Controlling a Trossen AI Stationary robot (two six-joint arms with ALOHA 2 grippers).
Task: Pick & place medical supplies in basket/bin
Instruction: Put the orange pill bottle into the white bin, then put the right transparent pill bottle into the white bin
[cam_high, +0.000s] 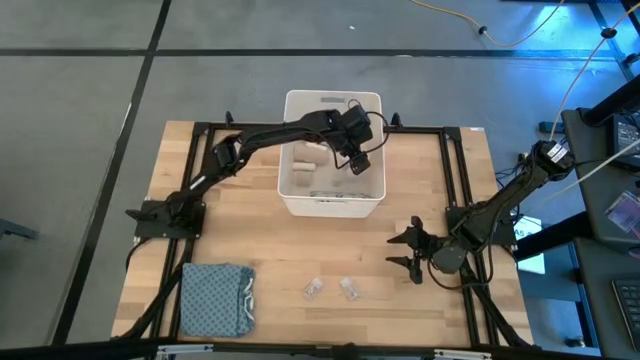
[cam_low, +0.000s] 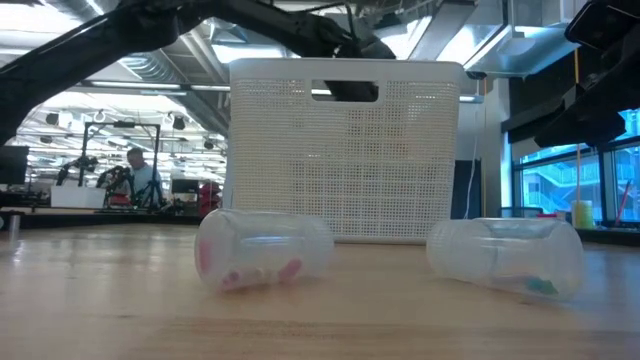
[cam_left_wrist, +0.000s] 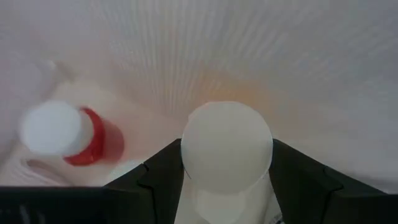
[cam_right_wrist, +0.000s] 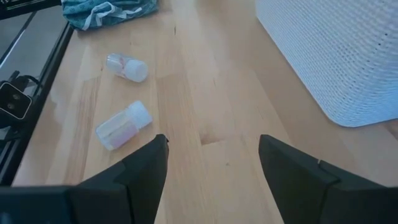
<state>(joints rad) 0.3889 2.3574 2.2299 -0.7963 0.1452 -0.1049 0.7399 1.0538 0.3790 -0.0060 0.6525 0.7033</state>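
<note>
Left claw (cam_high: 357, 160) is hanging inside the white bin (cam_high: 292, 199), gripping a white bottle (cam_left_wrist: 226, 149) between its fingers, so I am judging this as the drop-off step; next I am needing to let it go beside the red-capped bottle (cam_left_wrist: 68, 132) on the bin floor. Right claw (cam_high: 408, 251) is waiting with fingers wide and empty over the tabletop (cam_high: 300, 250), where two clear vials (cam_high: 331, 289) are lying near the blue cloth (cam_high: 216, 297). Left arm is hiding part of the bin's contents from me.
</note>
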